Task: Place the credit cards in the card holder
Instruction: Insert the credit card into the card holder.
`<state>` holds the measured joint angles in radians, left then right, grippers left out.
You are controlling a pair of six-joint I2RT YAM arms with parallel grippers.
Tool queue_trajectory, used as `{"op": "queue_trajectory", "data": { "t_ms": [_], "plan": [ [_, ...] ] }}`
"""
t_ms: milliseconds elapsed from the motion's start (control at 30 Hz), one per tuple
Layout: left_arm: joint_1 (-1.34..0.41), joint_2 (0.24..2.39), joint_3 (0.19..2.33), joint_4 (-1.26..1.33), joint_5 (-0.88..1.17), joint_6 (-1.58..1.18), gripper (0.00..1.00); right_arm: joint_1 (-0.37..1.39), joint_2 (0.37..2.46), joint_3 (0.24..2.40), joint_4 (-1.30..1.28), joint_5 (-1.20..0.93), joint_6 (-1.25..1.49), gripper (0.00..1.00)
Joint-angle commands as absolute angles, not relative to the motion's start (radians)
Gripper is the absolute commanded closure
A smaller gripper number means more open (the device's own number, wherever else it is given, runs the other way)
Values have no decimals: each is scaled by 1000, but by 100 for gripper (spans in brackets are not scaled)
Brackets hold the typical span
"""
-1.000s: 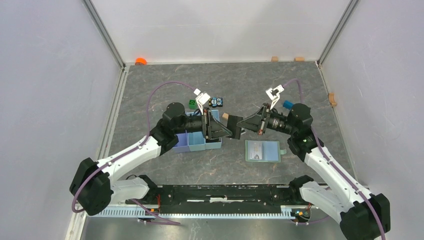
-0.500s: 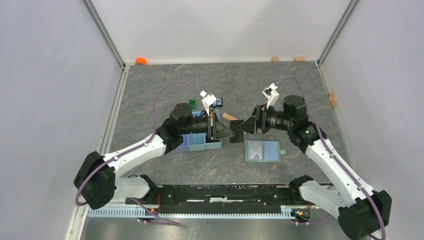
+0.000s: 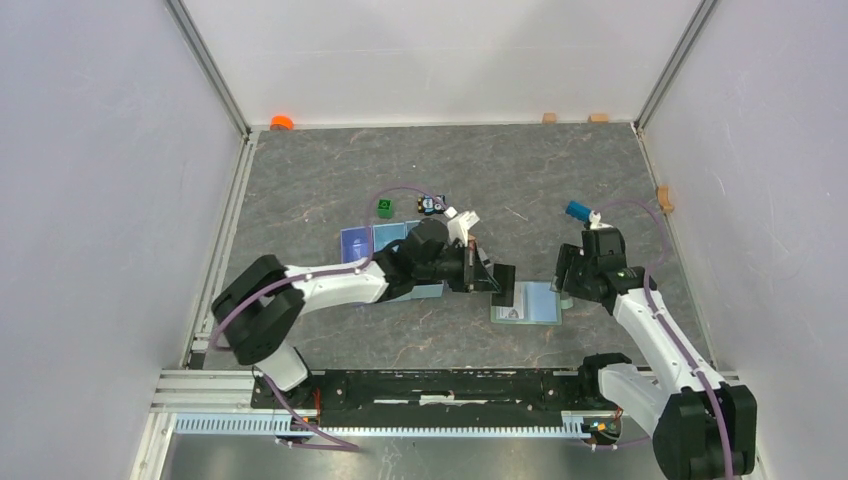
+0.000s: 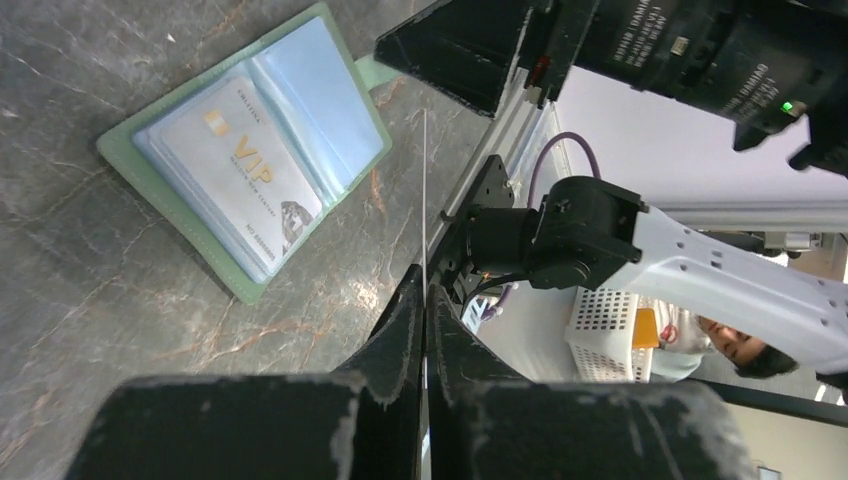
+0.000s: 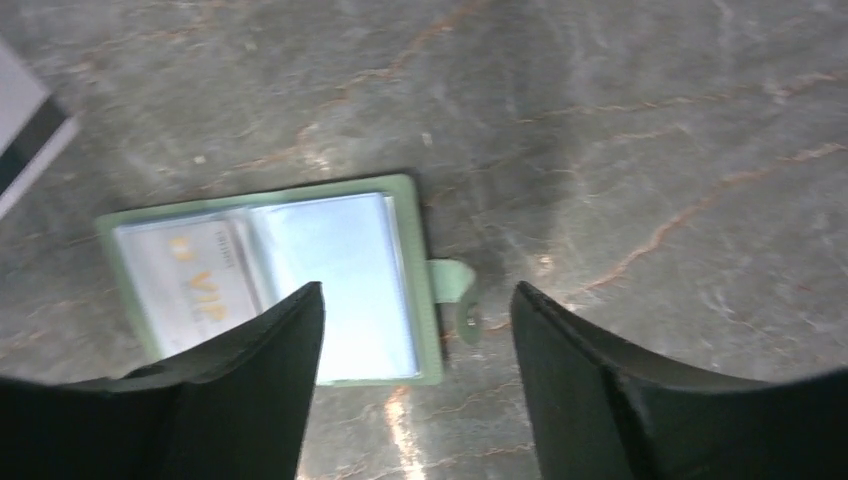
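Observation:
The card holder (image 3: 535, 302) lies open on the table, sage green with pale blue slots (image 4: 318, 95) and its snap tab (image 5: 455, 290) on the right. One whitish VIP credit card (image 4: 235, 180) sits in its left slot. My left gripper (image 3: 500, 285) is shut on a second credit card (image 4: 424, 180), seen edge-on as a thin line just right of the holder in the left wrist view. That card's white face and dark stripe (image 5: 25, 140) show in the right wrist view. My right gripper (image 5: 417, 295) hangs open over the holder's right edge and tab, holding nothing.
A light blue tray (image 3: 358, 243) sits partly under the left arm. A green cube (image 3: 384, 208) and a small blue toy (image 3: 430, 204) lie behind it, and a blue object (image 3: 577, 211) sits behind the right arm. Small blocks (image 3: 549, 117) line the back wall.
The arms met in mid-air; the left gripper shut on the card and the right one let go. The left arm carried it down beside the holder; the right dropped to the holder's right edge.

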<state>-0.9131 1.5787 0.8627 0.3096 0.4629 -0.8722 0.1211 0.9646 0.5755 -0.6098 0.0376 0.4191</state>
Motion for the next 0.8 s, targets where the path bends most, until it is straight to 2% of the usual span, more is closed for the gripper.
{"op": "queue_trajectory", "data": {
  "t_ms": [0, 100, 300, 367, 500, 600, 767],
  "plan": [
    [-947, 1677, 954, 354, 435, -956, 98, 115, 963, 546, -580, 191, 389, 33],
    [-957, 1742, 989, 356, 448, -969, 98, 115, 995, 530, -563, 175, 381, 42],
    [-962, 1810, 1019, 356, 448, -975, 98, 115, 1027, 512, -540, 138, 372, 52],
    [-965, 1837, 1033, 356, 454, -980, 98, 115, 1031, 501, -537, 142, 371, 59],
    [-970, 1896, 1072, 356, 469, -990, 98, 114, 1037, 480, -529, 147, 370, 85],
    [-971, 1938, 1094, 357, 475, -1008, 98, 115, 1040, 474, -528, 149, 368, 98],
    [-971, 1994, 1104, 373, 490, -1029, 98, 115, 1041, 465, -528, 165, 367, 100]
  ]
}}
